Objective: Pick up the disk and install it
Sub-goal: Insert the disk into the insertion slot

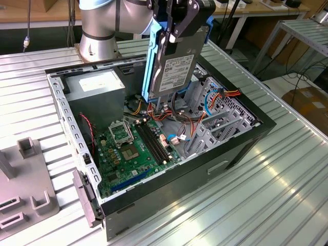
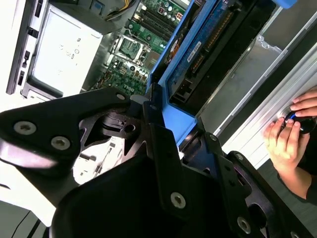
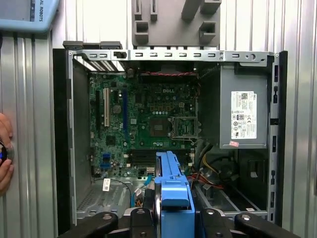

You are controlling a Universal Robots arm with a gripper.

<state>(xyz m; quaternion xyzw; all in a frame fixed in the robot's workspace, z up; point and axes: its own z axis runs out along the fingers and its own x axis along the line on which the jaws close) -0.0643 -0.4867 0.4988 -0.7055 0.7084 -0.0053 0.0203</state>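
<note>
Holding the flat grey metal disk [image 1: 174,72] with blue plastic frame tight in the closed black gripper [image 1: 173,32], long side pointing down, above the open black computer case [image 1: 220,161] on the silver ribbed table [image 1: 266,205].

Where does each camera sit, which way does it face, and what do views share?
Exterior view: off the arm, looking down into the computer case; shows arm, gripper holding the disk.
First wrist view: at the wrist, facing straight into the case; gripper.
Second wrist view: at the wrist, looking along the disk; gripper.
Shared: disk, motherboard.
</note>
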